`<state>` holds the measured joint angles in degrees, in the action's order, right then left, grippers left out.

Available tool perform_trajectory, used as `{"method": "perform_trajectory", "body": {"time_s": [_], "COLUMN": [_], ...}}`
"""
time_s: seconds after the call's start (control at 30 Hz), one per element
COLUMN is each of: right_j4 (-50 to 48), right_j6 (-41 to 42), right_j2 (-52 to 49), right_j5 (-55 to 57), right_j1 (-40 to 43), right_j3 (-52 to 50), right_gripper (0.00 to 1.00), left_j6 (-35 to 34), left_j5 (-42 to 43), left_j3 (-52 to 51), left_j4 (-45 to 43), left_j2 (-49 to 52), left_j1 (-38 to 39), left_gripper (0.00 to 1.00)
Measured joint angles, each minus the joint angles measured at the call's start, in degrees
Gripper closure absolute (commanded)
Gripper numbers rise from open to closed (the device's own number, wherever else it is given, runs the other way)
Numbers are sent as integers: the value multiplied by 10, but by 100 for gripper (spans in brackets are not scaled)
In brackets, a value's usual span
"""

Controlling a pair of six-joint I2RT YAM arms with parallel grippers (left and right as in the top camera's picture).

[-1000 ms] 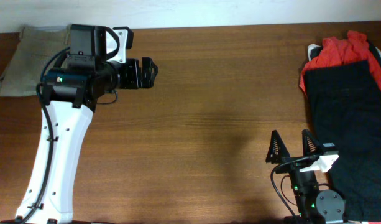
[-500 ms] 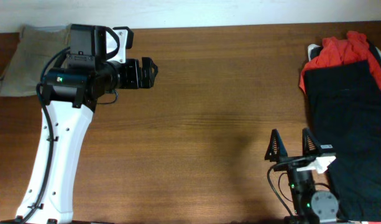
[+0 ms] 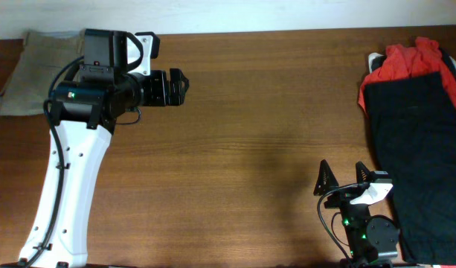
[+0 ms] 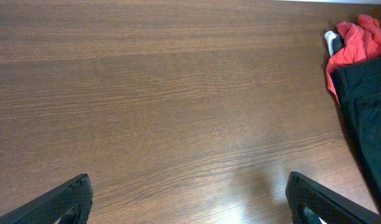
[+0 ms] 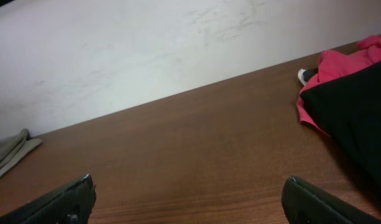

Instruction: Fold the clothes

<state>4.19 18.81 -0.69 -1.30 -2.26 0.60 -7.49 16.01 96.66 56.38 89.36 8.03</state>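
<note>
The khaki shorts (image 3: 36,71) lie folded at the table's far left corner, partly hidden behind my left arm; a corner shows in the right wrist view (image 5: 10,154). My left gripper (image 3: 178,87) is open and empty, to the right of the shorts, over bare wood. The black garment (image 3: 425,156) lies along the right edge with the red-orange one (image 3: 406,61) at its far end; both show in the left wrist view (image 4: 370,106) and the right wrist view (image 5: 358,106). My right gripper (image 3: 343,175) is open and empty, near the front edge, left of the black garment.
The brown wooden table (image 3: 265,126) fills the view. A pale wall (image 5: 146,56) stands behind its far edge. A small white and black item (image 4: 332,41) lies under the red-orange garment's edge.
My right gripper has moved down a little. The left arm has not moved.
</note>
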Motion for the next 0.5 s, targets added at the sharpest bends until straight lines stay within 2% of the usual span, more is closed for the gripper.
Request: {"method": "perform_trajectory", "body": {"time_s": [0.4, 0.5], "right_j4": [0, 0], "right_j6": [0, 0], "right_j2": [0, 0], "right_j5": [0, 0], "right_j1": [0, 0], "right_j3": [0, 0], "right_gripper": [2, 1], "left_j6": [0, 0], "left_j5": [-16, -40], "left_j3": [0, -3], "left_j4": [0, 48], "left_j2": [0, -17], "left_j1": [0, 0], "left_gripper": [1, 1]}}
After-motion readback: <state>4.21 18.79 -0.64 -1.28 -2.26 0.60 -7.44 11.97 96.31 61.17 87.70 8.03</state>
